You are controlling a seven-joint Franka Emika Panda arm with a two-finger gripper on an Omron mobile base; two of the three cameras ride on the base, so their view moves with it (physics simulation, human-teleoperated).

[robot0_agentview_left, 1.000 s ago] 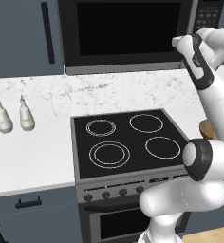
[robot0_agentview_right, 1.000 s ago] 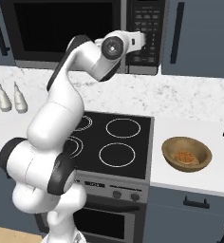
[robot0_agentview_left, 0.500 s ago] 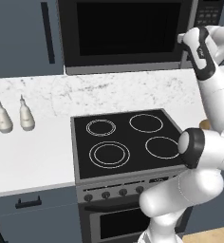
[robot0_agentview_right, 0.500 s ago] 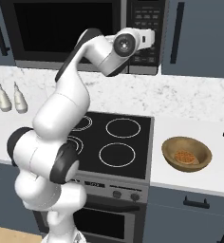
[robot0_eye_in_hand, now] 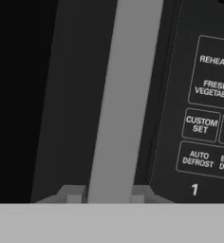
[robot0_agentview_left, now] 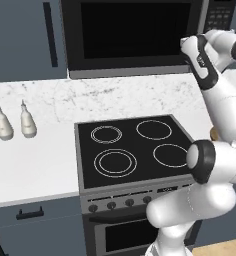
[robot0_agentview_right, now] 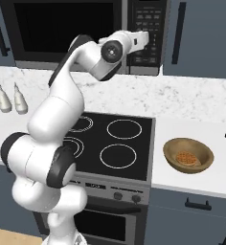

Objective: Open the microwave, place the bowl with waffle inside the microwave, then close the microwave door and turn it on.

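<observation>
Faces a wide built-in microwave (robot0_agentview_left: 135, 37) with a grey steel frame, mounted above a black glass cooktop (robot0_agentview_left: 135, 150) with four ring burners. Shows its large black glass microwave door (robot0_agentview_left: 130, 30) not yet opened, flush with the frame. Reaches high with the white arm to the right edge of that door, further right and closer in than a second ago, when the hand hung short of the front with jaws wide. Leaves the small round brown wooden bowl (robot0_agentview_right: 188, 155) on the white marble counter (robot0_agentview_right: 201, 103), just beside the cooktop's right edge and near the counter's front edge, well apart from the hand. Keeps the small orange-brown waffle (robot0_agentview_right: 186, 158) lying inside that bowl. Looks, in the hand view, straight along the upright grey bar handle (robot0_eye_in_hand: 118, 95), beside the dark button panel (robot0_eye_in_hand: 204, 109). Has narrowed the two-finger gripper (robot0_eye_in_hand: 105, 194) a good deal, so the fingertips (robot0_eye_in_hand: 73, 194) now stand on either side of the handle, close to its edges; cannot tell whether contact is made. Suggests, as a judgement, the grasp before the pull, with everything else in the task left to do.
</observation>
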